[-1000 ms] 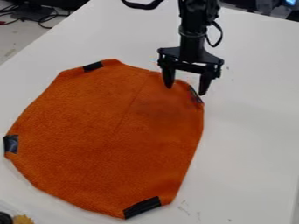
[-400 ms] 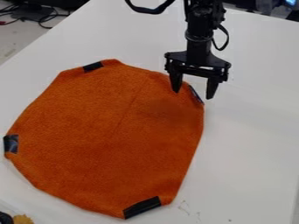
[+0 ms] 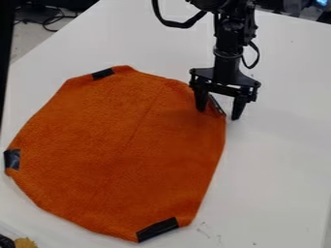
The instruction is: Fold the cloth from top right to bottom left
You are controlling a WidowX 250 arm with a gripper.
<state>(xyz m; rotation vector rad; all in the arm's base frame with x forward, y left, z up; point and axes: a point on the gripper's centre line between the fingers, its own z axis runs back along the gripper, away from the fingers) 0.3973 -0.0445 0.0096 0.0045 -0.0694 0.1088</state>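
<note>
- orange cloth (image 3: pixel 116 150) is spread out flat, taking up most of the frame from the left edge to right of centre, on the white table (image 3: pixel 278 150). no fold across it that i can see
- gripper (image 3: pixel 218 113) is up in the upper right part of the frame, fingers spread wide, nothing pinched between them
- one finger is over the cloth, the other is just past its edge on the table side, so the black patch (image 3: pixel 218 105) at the top right corner sits between the two. can't tell if the tips are touching anything
- so i'd call this the lining-up-for-the-grab step — the fold itself hasn't begun
- next move imo: get the tips low enough, close on that corner, check it's really caught, then lift a little and carry it diagonally to the bottom left
- i'd aim for the rim between the left patch (image 3: pixel 12 159) and the bottom patch (image 3: pixel 157 229)
- main risk — closing too high and the fabric just slips out
</note>
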